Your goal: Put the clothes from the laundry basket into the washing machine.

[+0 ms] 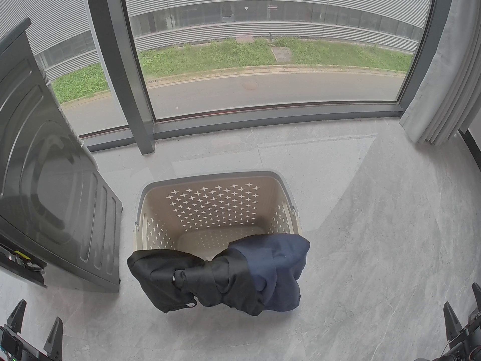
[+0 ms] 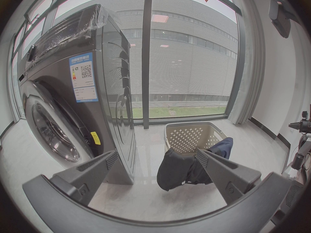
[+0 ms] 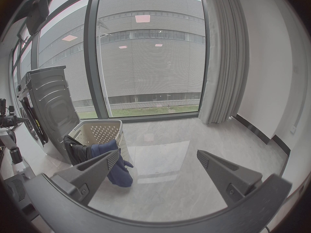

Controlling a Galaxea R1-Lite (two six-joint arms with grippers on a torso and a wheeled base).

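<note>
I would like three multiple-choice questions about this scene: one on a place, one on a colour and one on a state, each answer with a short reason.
1. Where do the clothes lie on the laundry basket?
A. draped over its near rim
B. piled at its bottom
C. hung over its far rim

2. What colour is the laundry basket?
A. red
B. beige
C. green

3. How is the left pincer?
A. shut on a garment
B. open and empty
C. shut and empty

Answers:
1 A, the dark garments hang over the front edge.
2 B, its star-holed walls are beige.
3 B, its jaws stand apart with nothing between them.
</note>
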